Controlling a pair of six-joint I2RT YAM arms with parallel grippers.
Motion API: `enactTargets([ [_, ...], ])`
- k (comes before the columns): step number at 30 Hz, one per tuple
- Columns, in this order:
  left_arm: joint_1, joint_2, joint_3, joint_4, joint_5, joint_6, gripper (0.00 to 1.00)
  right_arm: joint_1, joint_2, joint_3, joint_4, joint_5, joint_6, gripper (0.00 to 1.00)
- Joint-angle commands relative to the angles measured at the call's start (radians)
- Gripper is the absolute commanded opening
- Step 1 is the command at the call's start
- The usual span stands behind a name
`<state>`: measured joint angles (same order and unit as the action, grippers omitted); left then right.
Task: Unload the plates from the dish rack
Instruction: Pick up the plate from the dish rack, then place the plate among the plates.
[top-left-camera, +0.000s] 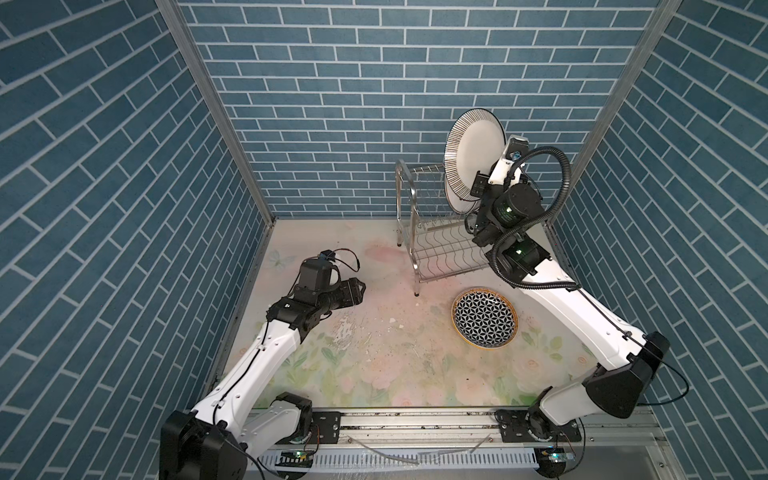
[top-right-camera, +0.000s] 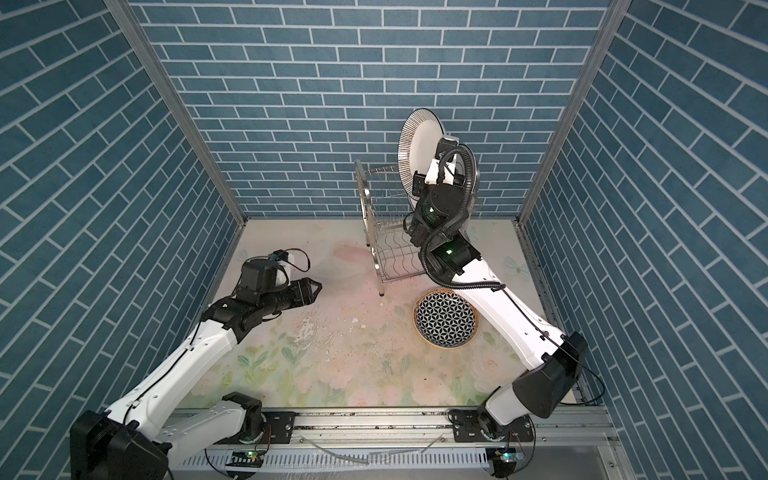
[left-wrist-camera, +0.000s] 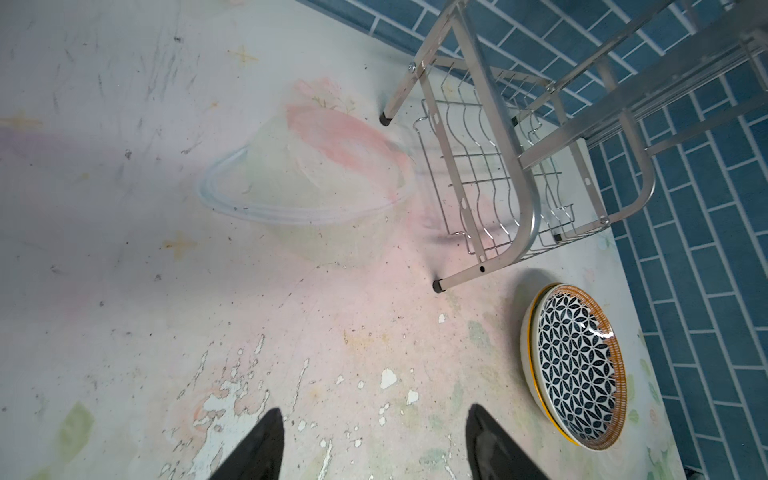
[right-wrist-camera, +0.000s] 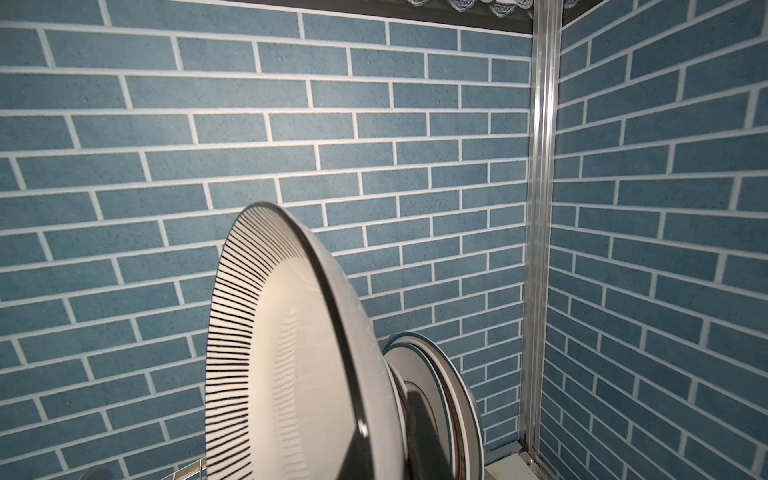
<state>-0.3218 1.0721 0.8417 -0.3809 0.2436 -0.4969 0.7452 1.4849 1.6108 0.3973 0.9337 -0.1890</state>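
Note:
My right gripper is shut on the rim of a white plate with a black-striped rim. It holds the plate on edge above the dish rack at the back right. Green-banded plates stand upright just behind it in the right wrist view. A black-and-white geometric plate lies on the table in front of the rack, stacked on another. My left gripper hovers open and empty over the mat at left.
Blue brick walls close in on three sides, and the rack stands near the back right corner post. The floral mat is worn and flaking at its middle. A metal rail runs along the front edge.

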Motion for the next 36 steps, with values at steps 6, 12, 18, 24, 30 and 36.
enactTargets([
  [6, -0.062, 0.040, 0.046, 0.031, 0.006, -0.007, 0.71, 0.000, -0.204, -0.121, 0.055, -0.045, 0.155, 0.00],
  [12, -0.113, 0.058, 0.067, 0.033, -0.010, -0.014, 0.71, -0.003, -0.356, -0.244, -0.042, -0.042, 0.233, 0.00],
  [18, -0.186, 0.082, 0.073, 0.055, -0.024, -0.044, 0.72, -0.004, -0.511, -0.339, -0.274, -0.037, 0.400, 0.00],
  [24, -0.302, 0.122, 0.089, 0.085, -0.044, -0.070, 0.72, -0.007, -0.676, -0.407, -0.520, -0.030, 0.550, 0.00],
  [30, -0.386, 0.154, 0.096, 0.118, -0.062, -0.090, 0.72, -0.007, -0.875, -0.524, -0.776, -0.019, 0.727, 0.00],
  [36, -0.460, 0.200, 0.097, 0.177, -0.047, -0.124, 0.72, -0.007, -1.037, -0.604, -0.987, 0.014, 0.866, 0.00],
])
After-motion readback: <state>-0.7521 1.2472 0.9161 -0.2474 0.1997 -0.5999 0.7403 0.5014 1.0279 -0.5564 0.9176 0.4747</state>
